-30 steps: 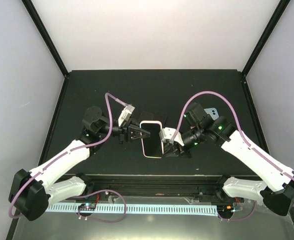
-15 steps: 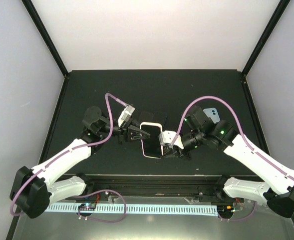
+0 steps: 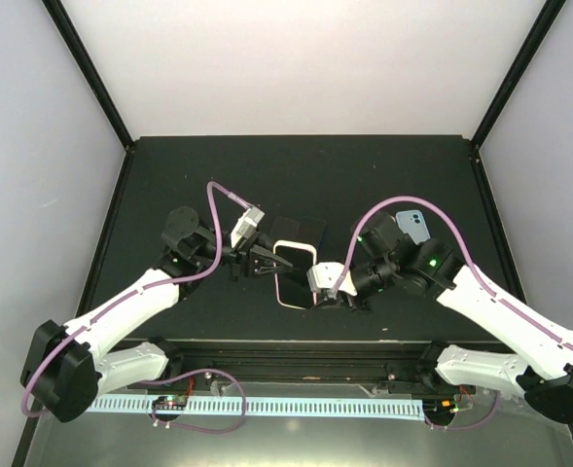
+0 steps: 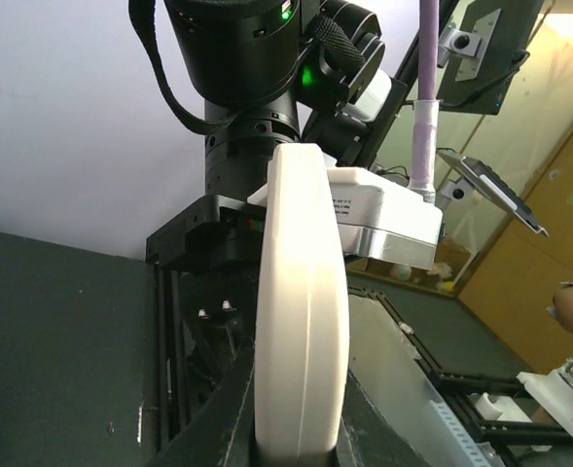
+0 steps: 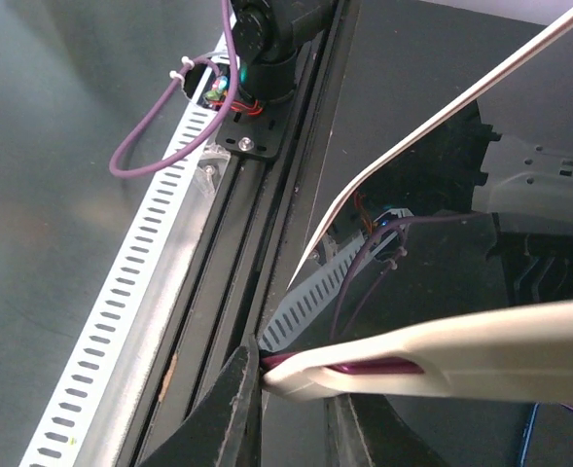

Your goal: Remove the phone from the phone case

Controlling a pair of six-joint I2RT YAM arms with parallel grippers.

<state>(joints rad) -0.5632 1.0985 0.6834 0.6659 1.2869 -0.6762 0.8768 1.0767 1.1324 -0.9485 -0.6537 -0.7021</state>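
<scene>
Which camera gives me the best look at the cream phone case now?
Top external: the cream phone case shows most of its outline around the dark phone screen. Left wrist shows one edge, side-on; right wrist only a cropped corner.

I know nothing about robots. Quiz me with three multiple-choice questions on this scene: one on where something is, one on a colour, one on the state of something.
1. Where is the blue phone?
A. held in the air
B. on the table, far right
C. on the floor

2. What colour is the held case?
A. red
B. green
C. cream

3. How is the case held?
A. gripped from two sides
B. gripped from one side
C. lying free

Answers:
1 B: it lies flat on the dark top.
2 C: its edge looks cream.
3 A: the left pincer and right pincer each clamp an edge.
</scene>
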